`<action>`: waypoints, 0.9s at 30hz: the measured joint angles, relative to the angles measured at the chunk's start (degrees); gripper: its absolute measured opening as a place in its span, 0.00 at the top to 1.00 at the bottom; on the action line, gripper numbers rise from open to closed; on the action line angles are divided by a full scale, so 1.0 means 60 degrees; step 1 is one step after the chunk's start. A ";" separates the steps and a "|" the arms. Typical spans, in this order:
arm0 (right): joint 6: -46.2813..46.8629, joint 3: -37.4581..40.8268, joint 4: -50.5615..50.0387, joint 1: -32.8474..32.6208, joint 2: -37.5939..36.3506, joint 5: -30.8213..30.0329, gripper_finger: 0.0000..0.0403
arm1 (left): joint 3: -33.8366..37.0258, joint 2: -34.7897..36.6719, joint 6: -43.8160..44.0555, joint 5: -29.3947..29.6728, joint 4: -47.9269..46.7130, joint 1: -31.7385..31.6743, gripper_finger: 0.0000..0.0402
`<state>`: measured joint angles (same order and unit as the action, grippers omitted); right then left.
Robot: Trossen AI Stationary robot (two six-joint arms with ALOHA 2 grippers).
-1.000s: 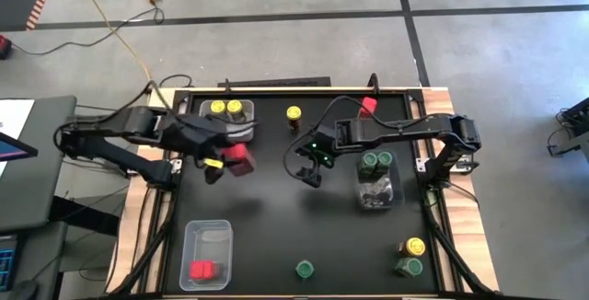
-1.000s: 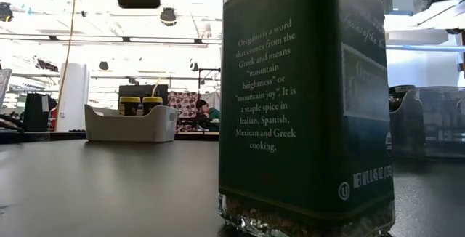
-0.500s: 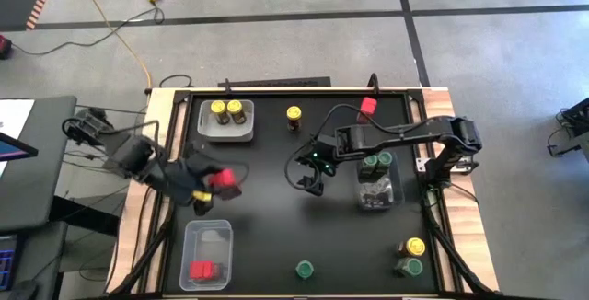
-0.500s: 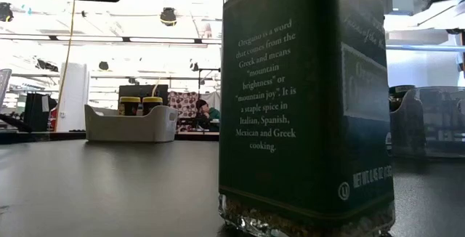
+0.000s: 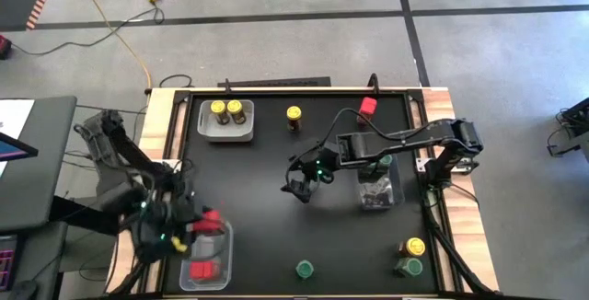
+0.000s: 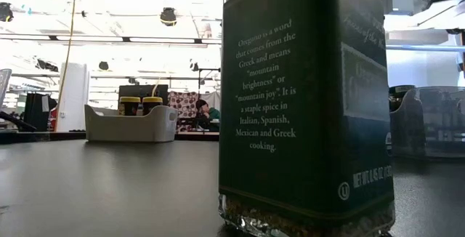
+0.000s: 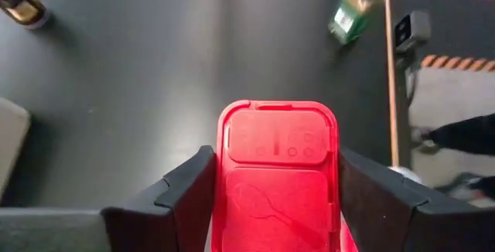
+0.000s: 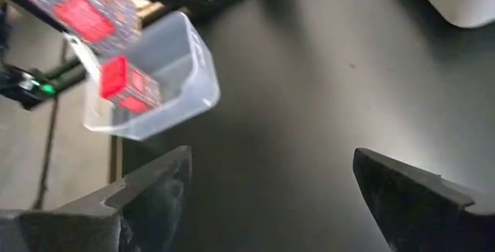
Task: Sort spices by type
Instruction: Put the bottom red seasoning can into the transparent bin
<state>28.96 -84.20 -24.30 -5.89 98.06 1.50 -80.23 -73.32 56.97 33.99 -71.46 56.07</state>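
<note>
Left fingers clamped either side of a red spice container; right gripper spread wide with nothing between its fingers.

The left gripper held the red container just above the near-left clear bin, where another red container lay; beyond its fingertips the bare black table ran to a green-lidded jar standing upright. The right gripper hung over mid-table, clear of everything, its fingers pointing toward that bin. Farther off stood a lone yellow-lidded jar, a tray with two yellow-lidded jars, a red container at the far edge, and a bin of green-lidded jars under the right arm.
</note>
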 joint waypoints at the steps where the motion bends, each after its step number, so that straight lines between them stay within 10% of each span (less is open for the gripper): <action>1: 0.0105 0.0000 0.0138 -0.0061 0.0000 0.0000 0.04 | 0.0000 -0.0126 0.0134 0.0187 -0.0186 0.0215 0.42; 27: 0.1198 0.0000 0.0604 -0.1539 0.0004 -0.0004 0.04 | 0.3412 -0.0822 0.0409 -0.0521 0.3448 0.1100 0.43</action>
<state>36.14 -84.20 -20.67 -15.12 98.08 1.48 -59.75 -78.25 59.43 30.87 -50.77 62.67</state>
